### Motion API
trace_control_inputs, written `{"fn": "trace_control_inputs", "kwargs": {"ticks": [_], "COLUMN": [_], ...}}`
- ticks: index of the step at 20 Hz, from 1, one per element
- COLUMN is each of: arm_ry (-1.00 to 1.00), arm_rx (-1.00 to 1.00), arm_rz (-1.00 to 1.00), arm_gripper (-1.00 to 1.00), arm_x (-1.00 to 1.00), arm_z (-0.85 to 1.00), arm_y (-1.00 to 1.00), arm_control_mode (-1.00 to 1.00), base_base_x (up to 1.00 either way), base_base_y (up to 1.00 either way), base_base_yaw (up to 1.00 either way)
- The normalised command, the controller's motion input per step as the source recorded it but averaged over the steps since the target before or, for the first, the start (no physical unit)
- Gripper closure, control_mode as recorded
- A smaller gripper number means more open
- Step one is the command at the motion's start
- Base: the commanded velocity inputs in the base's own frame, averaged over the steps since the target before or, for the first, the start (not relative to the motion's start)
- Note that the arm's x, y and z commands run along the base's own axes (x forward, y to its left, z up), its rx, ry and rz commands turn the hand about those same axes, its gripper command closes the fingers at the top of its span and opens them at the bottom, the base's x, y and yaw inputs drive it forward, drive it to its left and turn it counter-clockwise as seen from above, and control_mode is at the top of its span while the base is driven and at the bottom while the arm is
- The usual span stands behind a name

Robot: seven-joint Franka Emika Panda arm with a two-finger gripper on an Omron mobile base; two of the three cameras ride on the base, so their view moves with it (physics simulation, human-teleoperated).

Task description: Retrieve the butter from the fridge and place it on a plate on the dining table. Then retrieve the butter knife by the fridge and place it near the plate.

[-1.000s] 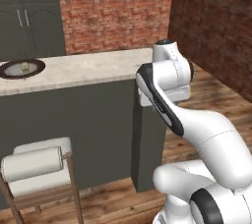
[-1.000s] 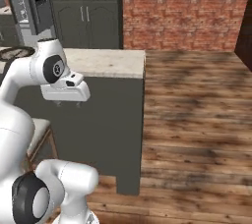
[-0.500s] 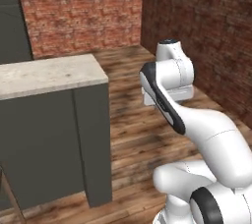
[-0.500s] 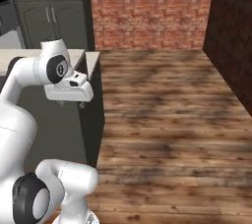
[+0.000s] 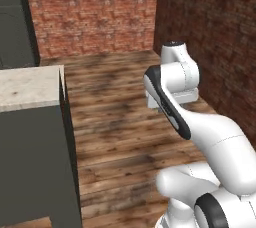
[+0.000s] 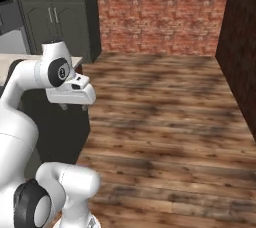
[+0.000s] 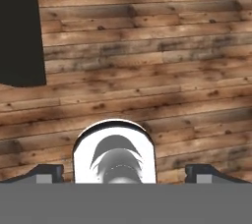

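The whole view has swung round since a moment ago: the dining table (image 5: 30, 88) now sits at the far left, its plate gone from sight. The gripper (image 7: 125, 171) hangs beside the table's end over the wooden floor (image 7: 147, 70), fingers wide apart, holding nothing.

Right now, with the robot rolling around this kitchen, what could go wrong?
1. The dining table has a sharp corner beside the arm; a tight turn might clip it.
2. The brick wall stands near the arm's other side, so little room is left for swinging.
3. The end effector is open and empty over bare floor, and none of the butter, plate or knife is in sight, so the robot may have to search for them.
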Motion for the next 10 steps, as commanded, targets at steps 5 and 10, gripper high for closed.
{"fn": "trace_control_inputs", "kwargs": {"ticks": [5, 10], "arm_ry": [0.0, 0.0], "arm_rx": [0.0, 0.0], "arm_rz": [0.0, 0.0], "arm_gripper": [-1.0, -1.0], "arm_x": [0.0, 0.0], "arm_z": [0.0, 0.0], "arm_y": [0.0, 0.0], "arm_control_mode": [1.0, 1.0], "base_base_x": [1.0, 1.0], "base_base_y": [-0.68, -0.65], "base_base_yaw": [0.0, 0.0]}}
